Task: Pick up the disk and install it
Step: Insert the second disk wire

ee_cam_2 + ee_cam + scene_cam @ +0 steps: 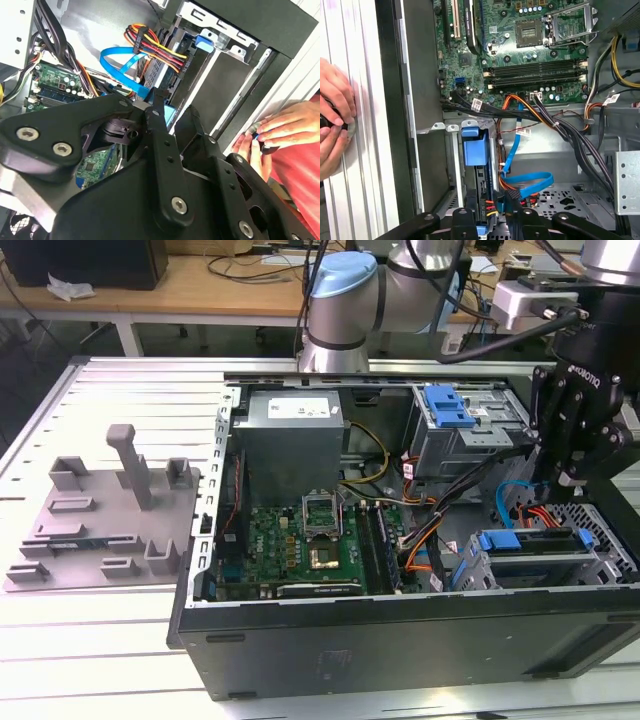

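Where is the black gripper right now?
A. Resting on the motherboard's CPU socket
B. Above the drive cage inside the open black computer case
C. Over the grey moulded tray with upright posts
B: in the exterior view the black gripper hangs above the metal drive cage at the exterior view's right end of the open black computer case.

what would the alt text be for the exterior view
A robot arm's black gripper hangs over the open computer case, above a blue-framed disk sitting in the drive cage at the exterior view's right. The case lies on a slatted metal table, motherboard exposed, with a grey moulded tray beside it at the left.
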